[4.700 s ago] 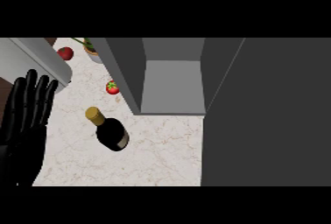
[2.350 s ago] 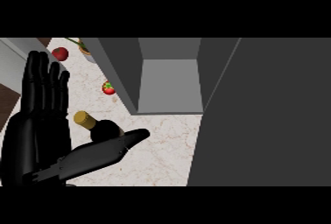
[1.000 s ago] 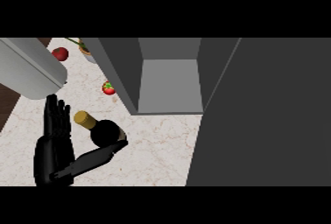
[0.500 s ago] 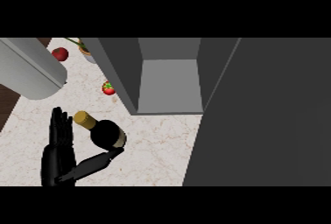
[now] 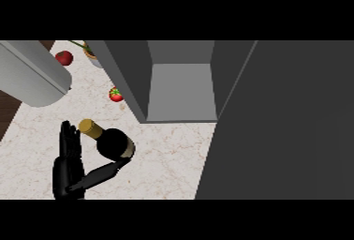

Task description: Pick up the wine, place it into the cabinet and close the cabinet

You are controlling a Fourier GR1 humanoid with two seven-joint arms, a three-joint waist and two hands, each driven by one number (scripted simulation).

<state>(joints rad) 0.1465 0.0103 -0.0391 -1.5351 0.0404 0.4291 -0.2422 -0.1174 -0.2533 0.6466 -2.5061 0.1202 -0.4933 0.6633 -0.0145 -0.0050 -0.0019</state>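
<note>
Grasp step: the left hand (image 5: 71, 169) brackets the wine bottle (image 5: 109, 140) — fingers straight, thumb beneath, not yet curled — and must close before lifting it to the open cabinet (image 5: 181, 89).

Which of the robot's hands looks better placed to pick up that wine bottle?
The left hand. It stands right beside the wine bottle, fingers straight up along its left side and thumb reaching under its base. Its fingers are not yet curled round it. No right hand shows in the head view.
</note>
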